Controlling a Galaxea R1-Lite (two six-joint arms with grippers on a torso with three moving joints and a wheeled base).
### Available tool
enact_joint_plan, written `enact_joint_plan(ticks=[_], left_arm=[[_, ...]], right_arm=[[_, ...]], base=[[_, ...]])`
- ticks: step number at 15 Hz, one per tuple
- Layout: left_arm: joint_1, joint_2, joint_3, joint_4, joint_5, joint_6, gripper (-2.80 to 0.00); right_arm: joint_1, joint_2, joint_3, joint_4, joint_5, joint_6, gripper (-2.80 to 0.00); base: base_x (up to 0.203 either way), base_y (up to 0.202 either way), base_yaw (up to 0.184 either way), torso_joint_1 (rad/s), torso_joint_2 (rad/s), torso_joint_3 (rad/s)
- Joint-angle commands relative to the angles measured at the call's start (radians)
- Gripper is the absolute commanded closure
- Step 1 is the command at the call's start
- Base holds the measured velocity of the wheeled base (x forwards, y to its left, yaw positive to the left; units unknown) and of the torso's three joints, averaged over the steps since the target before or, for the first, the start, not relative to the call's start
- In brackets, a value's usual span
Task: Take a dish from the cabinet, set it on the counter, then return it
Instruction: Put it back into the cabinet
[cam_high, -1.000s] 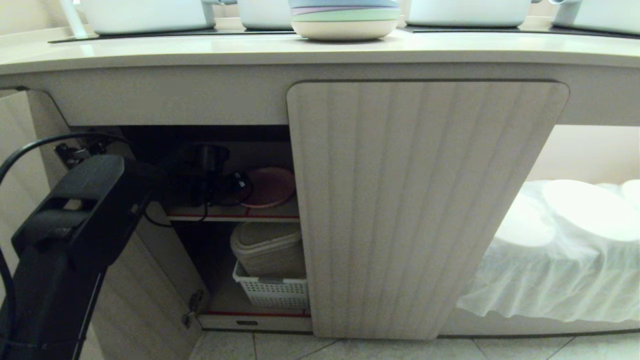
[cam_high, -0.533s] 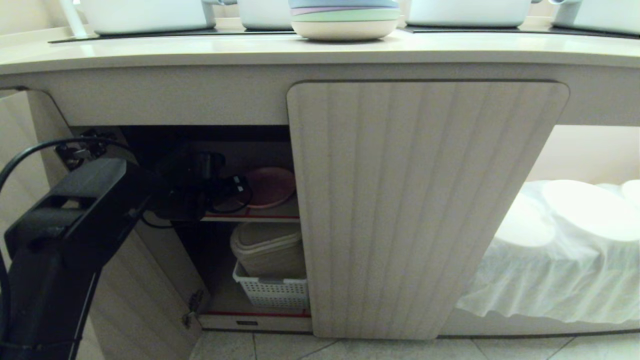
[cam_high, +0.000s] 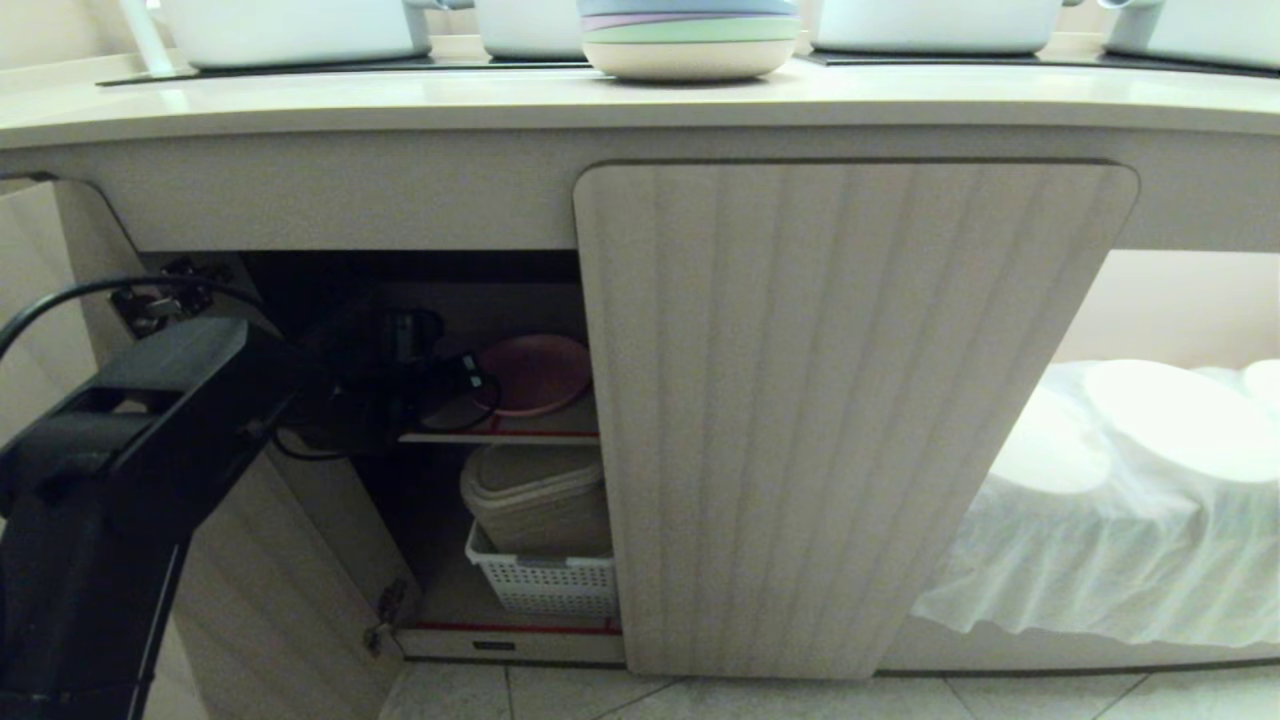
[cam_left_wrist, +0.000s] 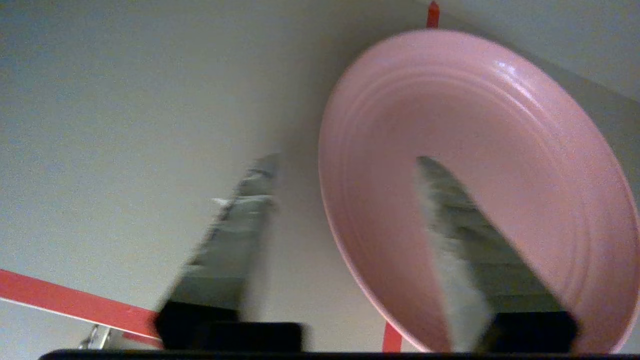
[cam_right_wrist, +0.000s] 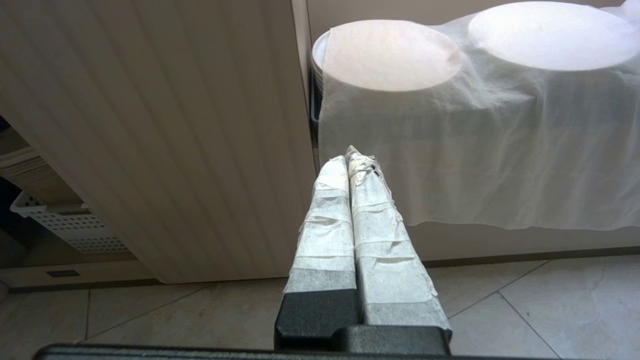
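Pink and glossy, the round shallow plastic dish (cam_left_wrist: 480, 125) sits on the upper shelf with the red front edge (cam_high: 500, 436) inside the beige fluted cabinet (cam_high: 850, 420), in the open left half. From where I stand the dish (cam_high: 535, 373) looks tipped up a little toward the front. The black left gripper (cam_left_wrist: 345, 165) has reached in beside it: one finger lies over the dish's inner face, the other sits outside the rim, so the rim is between them with a gap on each side. The fingers are spread, and I cannot make out a pinch on the plate.

Below that shelf, a white perforated plastic basket (cam_high: 545, 585) stands on the cabinet floor with a stack of tan lidded containers (cam_high: 535, 495) set in it. The closed right door covers the rest.

Above, the smooth cream counter (cam_high: 400, 100) carries a stack of pastel plates (cam_high: 688, 40), blue on top, and white pots (cam_high: 300, 30) standing on the black cooktop panels.

To the right, an open recess holds white plates under a thin white cloth (cam_high: 1130, 500).

The right gripper (cam_right_wrist: 352, 157) hangs low over the tiled floor (cam_right_wrist: 550, 310) before the closed door, its taped fingers pressed together, holding nothing.
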Motion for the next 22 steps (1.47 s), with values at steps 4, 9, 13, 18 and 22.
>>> enact_joint_plan(ticks=[4,9,13,18,22], left_arm=[[0.002,-0.026,0.081,-0.081,0.001,0.032,0.0],[-0.001,-0.071,0.166,-0.115,0.003,0.047,0.0],[0.0,-0.09,0.272,-0.213,0.003,0.089,0.0],[0.001,-0.132,0.348,-0.264,0.002,0.1,0.0],[0.0,-0.178,0.404,-0.27,0.004,0.101,0.0]], right_arm=[[0.0,0.0,0.0,-0.001,-0.001,0.0,0.0],[0.0,0.0,0.0,-0.001,-0.001,0.0,0.0],[0.0,0.0,0.0,-0.001,-0.001,0.0,0.0],[0.0,0.0,0.0,-0.001,-0.001,0.0,0.0],[0.0,0.0,0.0,-0.001,-0.001,0.0,0.0]], base=[[0.0,0.0,0.0,0.0,0.0,0.0],[0.0,0.0,0.0,0.0,0.0,0.0],[0.0,0.0,0.0,0.0,0.0,0.0],[0.0,0.0,0.0,0.0,0.0,0.0],[0.0,0.0,0.0,0.0,0.0,0.0]])
